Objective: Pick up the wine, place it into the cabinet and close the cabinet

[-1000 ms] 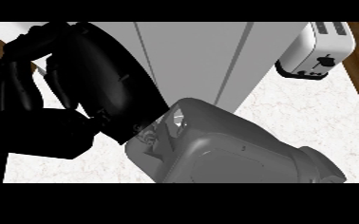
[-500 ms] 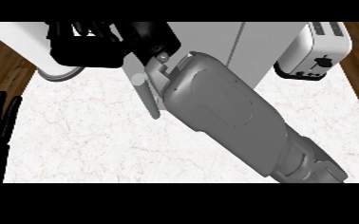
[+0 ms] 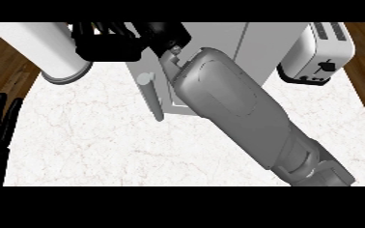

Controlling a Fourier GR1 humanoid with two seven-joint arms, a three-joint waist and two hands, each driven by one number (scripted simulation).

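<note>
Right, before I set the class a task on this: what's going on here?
The robot's right hand is stretched across the marble counter to the upper part of the grey cabinet, beside a white cylinder. The cabinet door looks partly open. No wine shows; the hand may hide it. A toaster stands at the right. The left hand is only a dark sliver at the left edge.
</note>
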